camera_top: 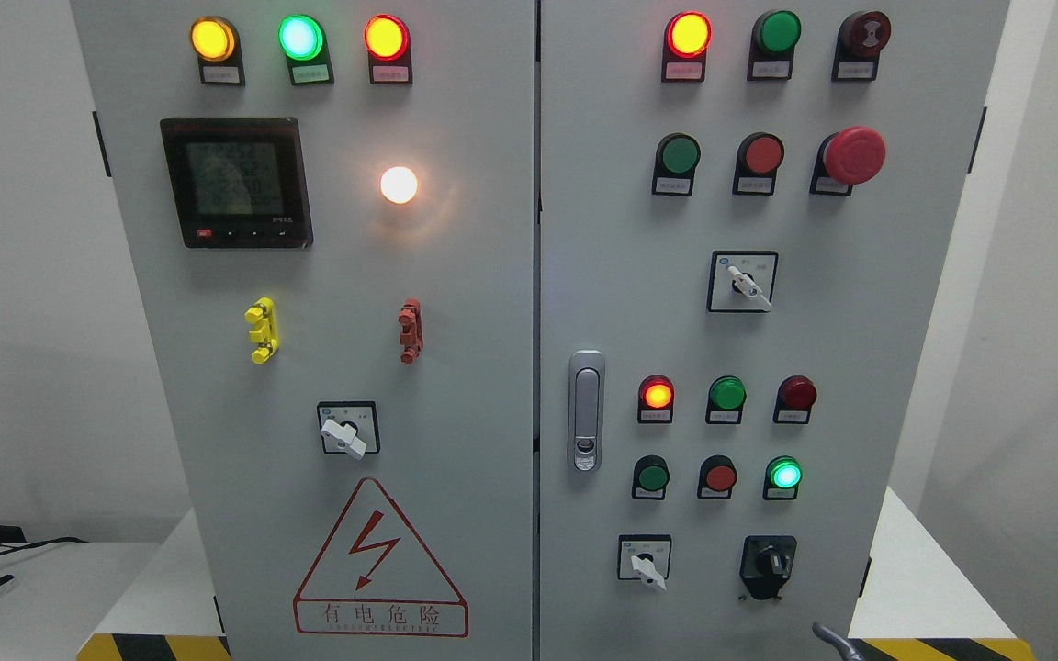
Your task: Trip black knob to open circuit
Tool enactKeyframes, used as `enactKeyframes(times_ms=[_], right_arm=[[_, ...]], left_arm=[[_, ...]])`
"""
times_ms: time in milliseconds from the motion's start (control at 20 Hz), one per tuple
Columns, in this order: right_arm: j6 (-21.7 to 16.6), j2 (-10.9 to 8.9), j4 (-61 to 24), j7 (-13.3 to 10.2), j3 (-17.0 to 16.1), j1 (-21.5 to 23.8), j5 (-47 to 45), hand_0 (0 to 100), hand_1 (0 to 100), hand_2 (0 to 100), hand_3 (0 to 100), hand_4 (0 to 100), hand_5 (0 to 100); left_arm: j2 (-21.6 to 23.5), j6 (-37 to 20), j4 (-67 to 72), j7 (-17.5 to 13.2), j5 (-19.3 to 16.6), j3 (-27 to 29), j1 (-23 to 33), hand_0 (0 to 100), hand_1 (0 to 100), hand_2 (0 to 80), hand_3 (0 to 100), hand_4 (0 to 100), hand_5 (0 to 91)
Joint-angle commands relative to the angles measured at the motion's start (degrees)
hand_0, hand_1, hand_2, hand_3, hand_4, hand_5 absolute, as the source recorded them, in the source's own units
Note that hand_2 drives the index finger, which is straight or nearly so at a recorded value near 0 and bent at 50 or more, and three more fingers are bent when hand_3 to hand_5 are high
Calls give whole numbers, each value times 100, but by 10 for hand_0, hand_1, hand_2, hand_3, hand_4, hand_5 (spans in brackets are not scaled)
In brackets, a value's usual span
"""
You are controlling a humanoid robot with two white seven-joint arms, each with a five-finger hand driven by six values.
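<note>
The black rotary knob (769,564) sits on a black plate at the lower right of the grey cabinet's right door (869,303), its handle pointing roughly up. A small grey curved part of my right hand (835,639) pokes up at the bottom edge, below and slightly right of the knob and apart from it. Too little of the hand shows to tell its pose. My left hand is out of view.
Left of the black knob is a white selector switch (647,560). Above it are rows of lit and unlit lamps and buttons, another white selector (743,282) and a red mushroom stop button (853,154). A door latch (586,410) lies at centre. The left door carries a meter (236,181) and a warning sign (379,565).
</note>
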Motion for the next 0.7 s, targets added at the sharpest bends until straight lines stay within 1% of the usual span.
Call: enactKeyframes(times_ms=[0, 150, 250, 350, 650], right_arm=[[10, -380, -821, 126, -94, 727, -294, 0, 0, 0, 0, 0, 6], [-34, -380, -962, 135, -50, 982, -680, 0, 0, 0, 0, 0, 24], [-43, -371, -962, 126, -58, 1070, -743, 0, 0, 0, 0, 0, 21], [-43, -371, -953, 126, -85, 1097, -760, 0, 0, 0, 0, 0, 0], [-34, -389, -953, 135, -85, 1132, -857, 0, 0, 0, 11, 0, 0]], left_arm=[[-3, -1, 0, 2, 26, 0, 0, 120, 389, 0, 0, 0, 0], [-4, -1, 0, 2, 26, 0, 0, 120, 389, 0, 0, 0, 0], [-4, -1, 0, 2, 26, 0, 0, 120, 389, 0, 0, 0, 0], [-4, -1, 0, 2, 26, 0, 0, 120, 389, 0, 0, 0, 0], [5, -1, 0, 2, 26, 0, 0, 120, 389, 0, 0, 0, 0]])
